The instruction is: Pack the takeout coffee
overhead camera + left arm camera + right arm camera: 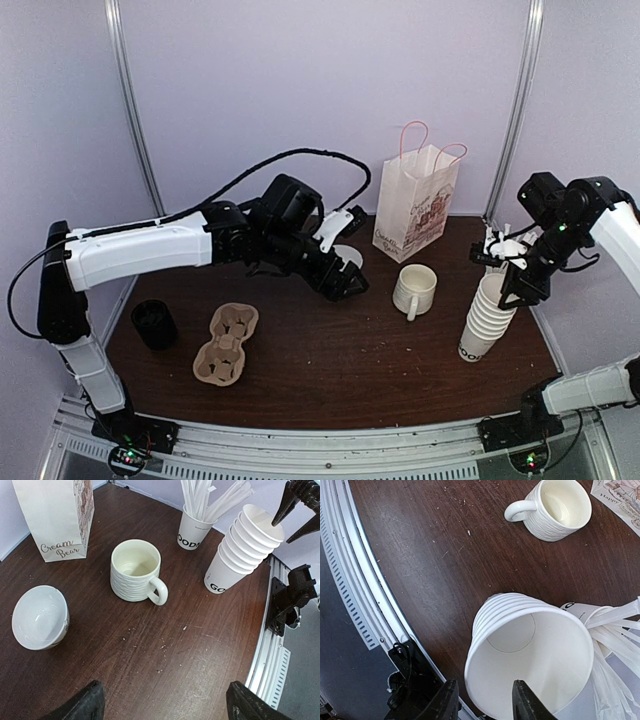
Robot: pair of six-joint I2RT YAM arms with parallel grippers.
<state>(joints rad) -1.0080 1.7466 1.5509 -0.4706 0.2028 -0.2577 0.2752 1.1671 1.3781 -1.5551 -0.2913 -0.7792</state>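
The takeout coffee exists so far only as a stack of paper cups (530, 645) with no lids on, leaning at the right of the top view, near the table's right edge. Judging from this, the step in hand is pulling the top cup off the stack.

The right gripper (485, 685) sits at that cup's rim with its fingers apart. One is outside the wall and one inside, and they are not visibly pinched on it. The next move calls for closing on the thin wall without crushing it, then lifting along the stack's tilt so the cups below do not come up too.

The left gripper (164, 690) hangs spread wide and empty above the table's middle.

- **Top cup:** empty, its bottom showing.
- **Straw cup (192, 527):** just behind the stack, full of white straws or stirrers.
- **Mug (136, 570):** at the centre, empty.
- **Bowl (40, 617):** at the left of the left wrist view, empty.
- **Paper bag (415, 200):** upright at the back; its inside cannot be seen.
- **Cardboard carrier (225, 345):** lower left of the top view, its wells bare.
- **Black round container (153, 323):** beside the carrier; I cannot tell what it holds.
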